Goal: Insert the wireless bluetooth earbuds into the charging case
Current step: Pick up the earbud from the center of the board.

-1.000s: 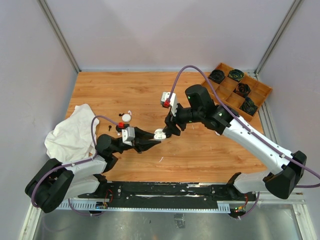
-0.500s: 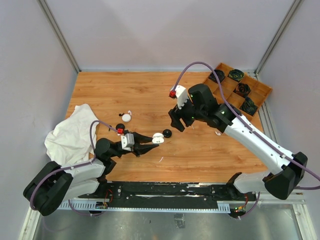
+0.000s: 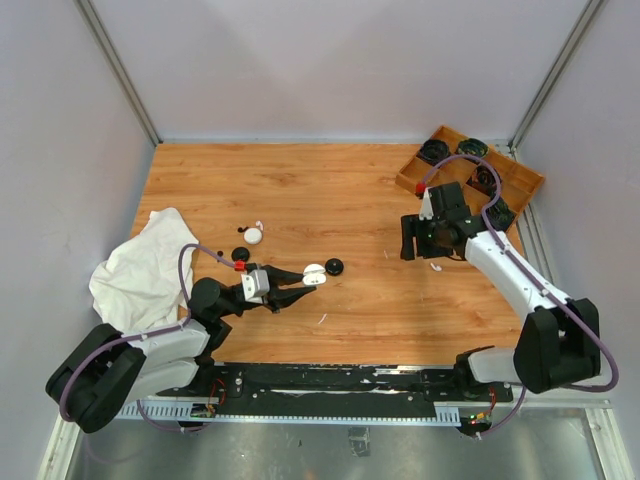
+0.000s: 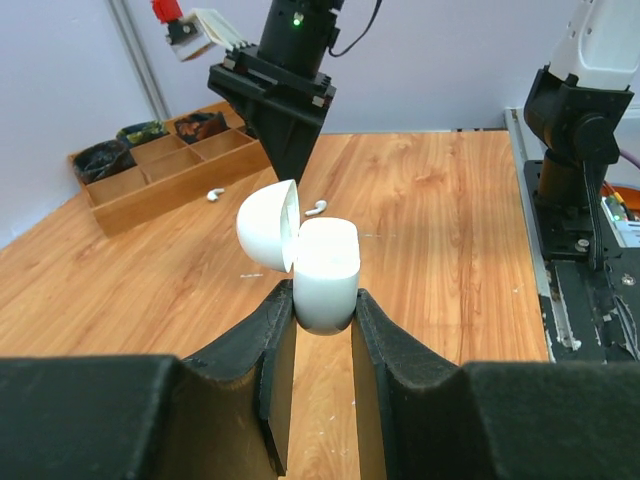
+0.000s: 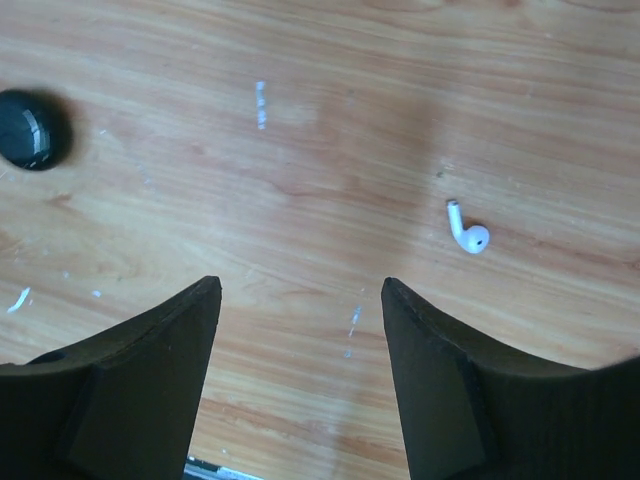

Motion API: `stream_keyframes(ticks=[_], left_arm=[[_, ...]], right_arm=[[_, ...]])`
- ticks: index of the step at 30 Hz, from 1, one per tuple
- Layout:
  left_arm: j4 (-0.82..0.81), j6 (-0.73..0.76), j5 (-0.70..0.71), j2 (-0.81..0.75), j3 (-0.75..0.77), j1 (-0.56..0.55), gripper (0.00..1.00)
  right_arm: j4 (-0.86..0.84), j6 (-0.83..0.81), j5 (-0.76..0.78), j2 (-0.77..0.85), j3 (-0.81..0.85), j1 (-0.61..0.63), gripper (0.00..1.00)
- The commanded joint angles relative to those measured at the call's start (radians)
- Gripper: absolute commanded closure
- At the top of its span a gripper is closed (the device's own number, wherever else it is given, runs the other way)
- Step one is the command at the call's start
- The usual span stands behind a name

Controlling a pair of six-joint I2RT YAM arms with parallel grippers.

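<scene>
The left gripper (image 4: 322, 305) pinches the open white charging case (image 4: 328, 265); the right gripper (image 5: 300, 300) hangs spread near 1 earbud (image 5: 470, 233).

A robotics lab test cell: plain pale panels (image 3: 330, 60) in aluminium framing (image 3: 118, 70) enclose a wooden desk (image 3: 300, 190), where a cabled left arm (image 3: 160, 345) and right arm (image 3: 512, 275) are bolted to a black rail (image 3: 330, 385).

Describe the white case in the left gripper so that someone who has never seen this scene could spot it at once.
Find the wooden table, then the left arm's gripper near its front-left. Clamped in it is the white charging case. Unlike the black puck beside it and the white puck lying loose on the wood, it is held, with its lid swung open.
</scene>
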State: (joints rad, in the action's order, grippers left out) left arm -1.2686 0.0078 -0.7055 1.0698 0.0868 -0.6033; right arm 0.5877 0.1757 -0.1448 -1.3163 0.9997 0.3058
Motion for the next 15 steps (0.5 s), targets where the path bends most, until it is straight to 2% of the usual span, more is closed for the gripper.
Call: stream_keyframes(ticks=[1,9,15], left_arm=[[-0.018,0.026,0.033,-0.006,-0.013,0.002,1.00],[-0.024,0.021,0.030,0.028,-0.012,0.002,1.00],[-0.018,0.026,0.041,0.033,-0.012,0.002,1.00]], right_arm=[[-0.109,0.098,0.031,-0.065,-0.036,-0.082,0.34],[-0.238,0.136,0.087,-0.213,-0.032,-0.153,0.35],[-0.237,0.133,0.092,-0.302,-0.011,-0.178,0.35]])
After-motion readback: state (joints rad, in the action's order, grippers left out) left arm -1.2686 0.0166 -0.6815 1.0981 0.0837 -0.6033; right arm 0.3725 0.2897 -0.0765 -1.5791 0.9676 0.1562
